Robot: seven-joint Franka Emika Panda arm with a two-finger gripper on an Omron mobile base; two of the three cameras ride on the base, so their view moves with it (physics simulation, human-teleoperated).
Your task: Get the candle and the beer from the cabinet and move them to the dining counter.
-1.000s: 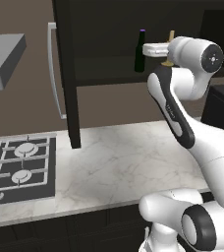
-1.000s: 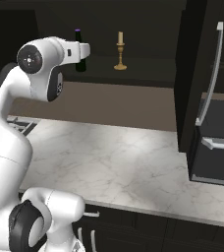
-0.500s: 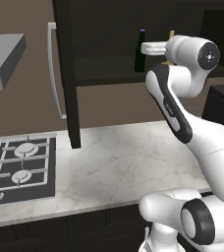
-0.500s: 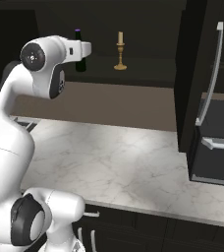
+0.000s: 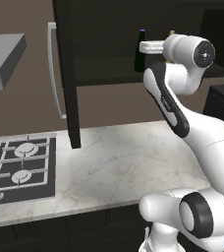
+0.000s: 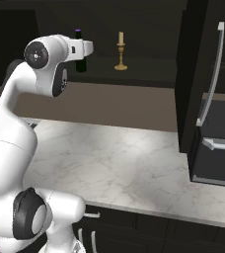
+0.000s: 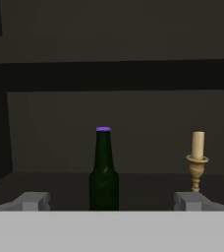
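Beer, one dark green glass bottle with a purple cap, stands up straight on the shelf inside the tall black cabinet. One small tan-gold candle on a flared base stands to its right, well apart. Two grey fingers are spread wide, holding nothing, with the bottle between them but farther back.

Arm: glossy white rounded link shells.
Joints: dark grey-black round end caps and black bands between links.
Base: bulbous white housing with one dark circular cap.
Fingertips: small, grey, blocky.
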